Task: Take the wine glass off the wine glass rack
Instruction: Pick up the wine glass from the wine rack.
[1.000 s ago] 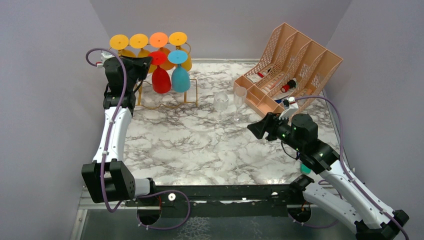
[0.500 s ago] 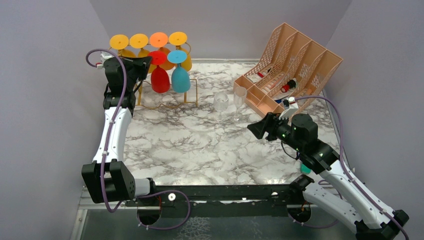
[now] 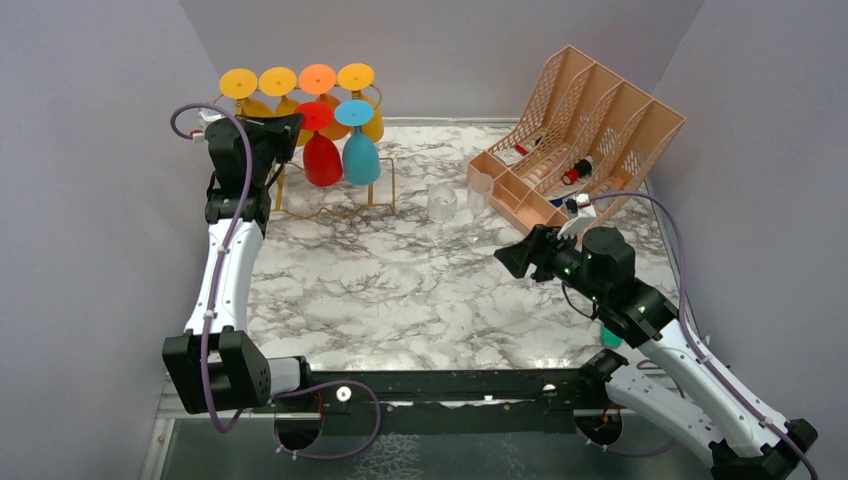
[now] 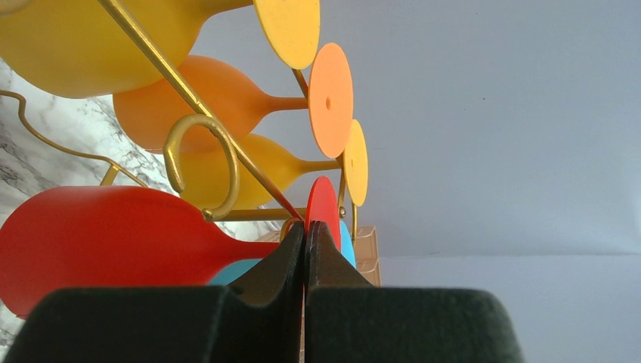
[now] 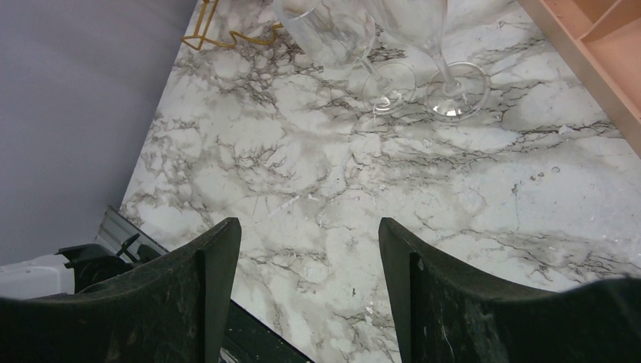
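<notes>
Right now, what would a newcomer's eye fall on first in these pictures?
The cluster of upside-down wine glasses in yellow, orange, red and teal, hanging from the thin gold wire rack at the far left corner, grabs attention first, with the left gripper closed on the edge of the red wine glass's foot. Next come the peach plastic lattice file organizer at the far right, and two clear stemmed glasses standing mid-table before the open right gripper.

Red plastic wine glass [image 4: 113,234] hangs bowl-down from thin gold wire rack [image 4: 173,155], its foot's edge at the left gripper's [image 4: 305,231] closed jaw tips.
</notes>
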